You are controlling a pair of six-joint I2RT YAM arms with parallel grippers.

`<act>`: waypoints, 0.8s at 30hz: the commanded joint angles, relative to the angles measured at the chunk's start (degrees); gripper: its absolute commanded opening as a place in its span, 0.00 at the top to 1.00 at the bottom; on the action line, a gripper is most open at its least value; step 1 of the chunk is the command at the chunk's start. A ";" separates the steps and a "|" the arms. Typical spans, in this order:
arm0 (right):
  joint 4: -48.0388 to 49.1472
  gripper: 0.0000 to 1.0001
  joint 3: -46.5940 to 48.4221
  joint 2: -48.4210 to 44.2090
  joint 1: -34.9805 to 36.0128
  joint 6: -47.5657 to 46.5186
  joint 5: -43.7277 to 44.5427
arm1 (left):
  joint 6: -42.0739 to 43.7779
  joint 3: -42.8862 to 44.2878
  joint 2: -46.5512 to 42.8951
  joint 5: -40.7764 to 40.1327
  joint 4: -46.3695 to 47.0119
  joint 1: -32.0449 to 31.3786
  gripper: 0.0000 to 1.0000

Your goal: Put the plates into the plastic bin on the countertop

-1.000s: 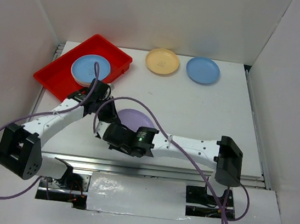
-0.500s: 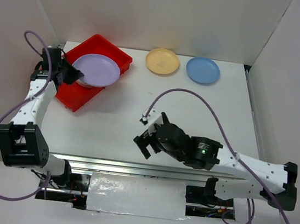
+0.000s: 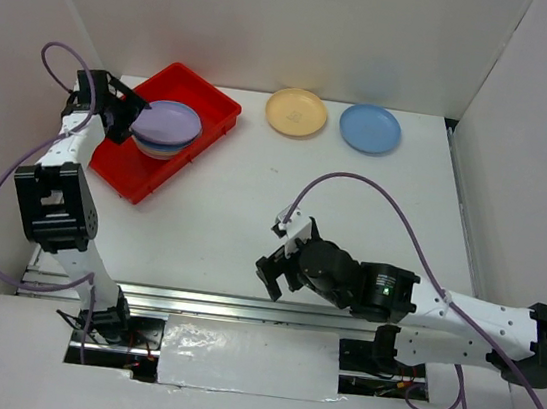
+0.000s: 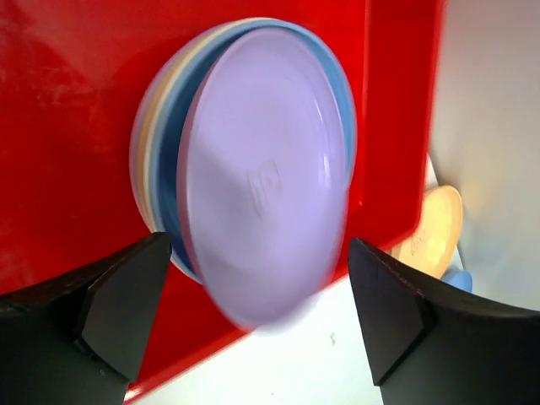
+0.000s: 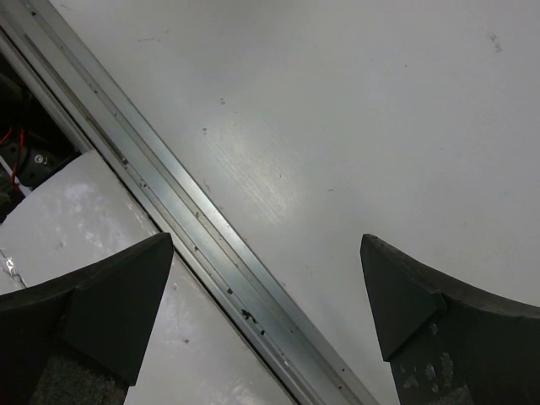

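Note:
The red plastic bin lies at the far left of the white countertop. A purple plate rests tilted on a stack in it, over a blue plate. My left gripper hangs open at the bin's left rim, its fingers apart on either side of the purple plate, whose near edge is blurred. In the left wrist view the left gripper holds nothing over the bin. A yellow plate and a blue plate lie at the back. My right gripper is open and empty.
White walls enclose the countertop on three sides. A metal rail runs along the near edge, right under my right gripper. Purple cables loop from both arms. The stack under the purple plate shows blue and pale yellow rims.
My left gripper has opened and let go of the purple plate, which has dropped onto the stack in the bin. The right arm has risen higher over the countertop.

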 commanded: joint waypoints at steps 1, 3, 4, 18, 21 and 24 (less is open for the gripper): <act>2.32 0.00 0.71 -1.06 -0.48 -0.60 -0.23 | 1.17 2.63 -6.96 -2.98 0.14 -1.27 0.01; 3.46 0.00 0.45 -1.06 -1.97 0.18 0.20 | 1.69 5.77 -10.92 -4.49 -7.91 -1.36 0.01; 5.21 0.00 0.10 -1.14 -5.03 0.71 -0.40 | 2.30 7.19 -12.06 -6.40 -11.25 -1.53 0.01; 24.08 0.00 4.39 26.14 -66.30 47.96 -6.99 | 19.79 -26.16 -43.96 10.34 -13.58 -17.59 0.01; 40.47 0.00 4.05 34.95 -73.33 50.89 -13.48 | 21.46 -30.93 -48.80 12.99 -11.47 -21.29 0.01; 39.62 0.00 11.65 44.27 -78.18 53.78 -16.32 | 23.22 -32.34 -52.14 12.48 -12.42 -23.67 0.01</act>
